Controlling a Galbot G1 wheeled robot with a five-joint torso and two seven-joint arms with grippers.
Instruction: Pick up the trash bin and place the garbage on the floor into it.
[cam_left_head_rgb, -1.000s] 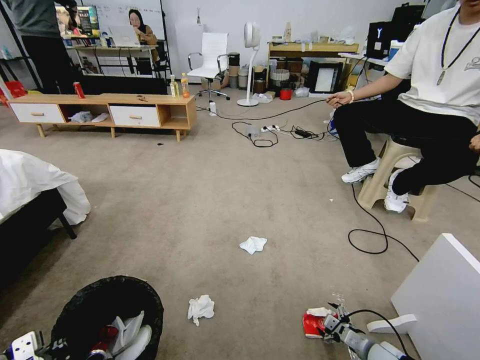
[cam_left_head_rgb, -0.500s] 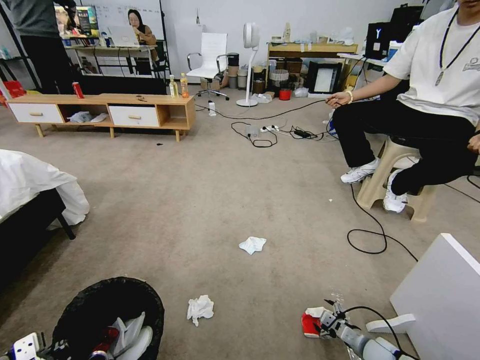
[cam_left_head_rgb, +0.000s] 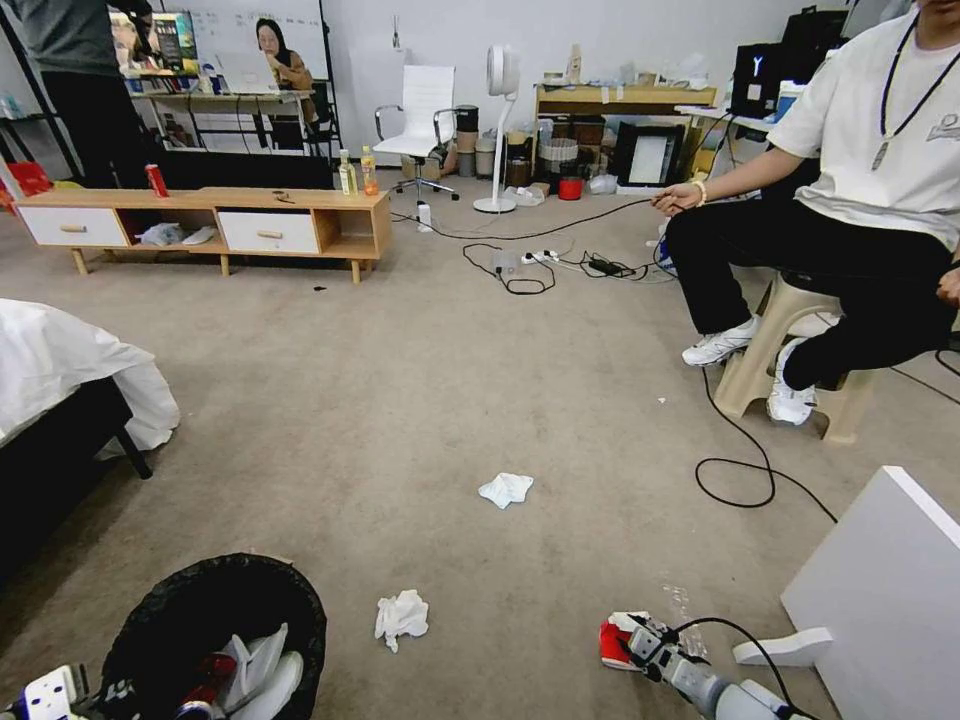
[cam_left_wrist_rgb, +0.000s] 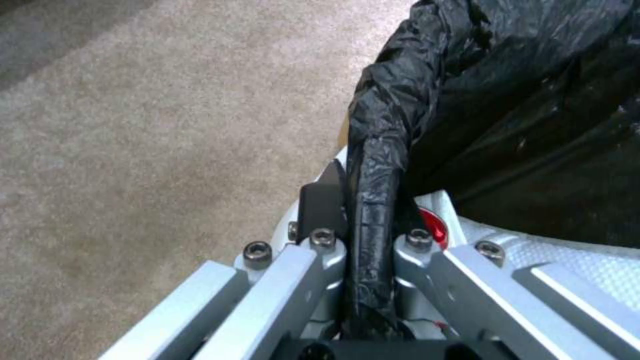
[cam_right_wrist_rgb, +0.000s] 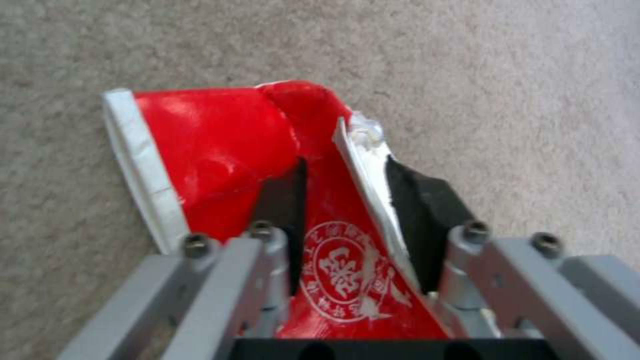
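Beige carpet (cam_left_head_rgb: 420, 400) bears tissues (cam_left_head_rgb: 401, 615); right end effector (cam_right_wrist_rgb: 347, 200) closes on red packet (cam_right_wrist_rgb: 220, 145), left end effector (cam_left_wrist_rgb: 370, 200) clamps trash bin (cam_left_head_rgb: 215, 610) rim.

At the lower left of the frame my left gripper (cam_left_head_rgb: 60, 695) sits against the rim of the trash bin (cam_left_head_rgb: 160, 620), whose black liner holds a crushed red can (cam_left_head_rgb: 205, 680) and white scraps. Low and right of centre, my right gripper (cam_left_head_rgb: 640, 645) lies on the red snack packet (cam_left_head_rgb: 612, 642) on the carpet (cam_left_head_rgb: 400, 380). One crumpled tissue (cam_left_head_rgb: 401, 615) lies just right of the bin, another (cam_left_head_rgb: 506, 489) farther up near centre. A white panel (cam_left_head_rgb: 880, 590) fills the lower right corner
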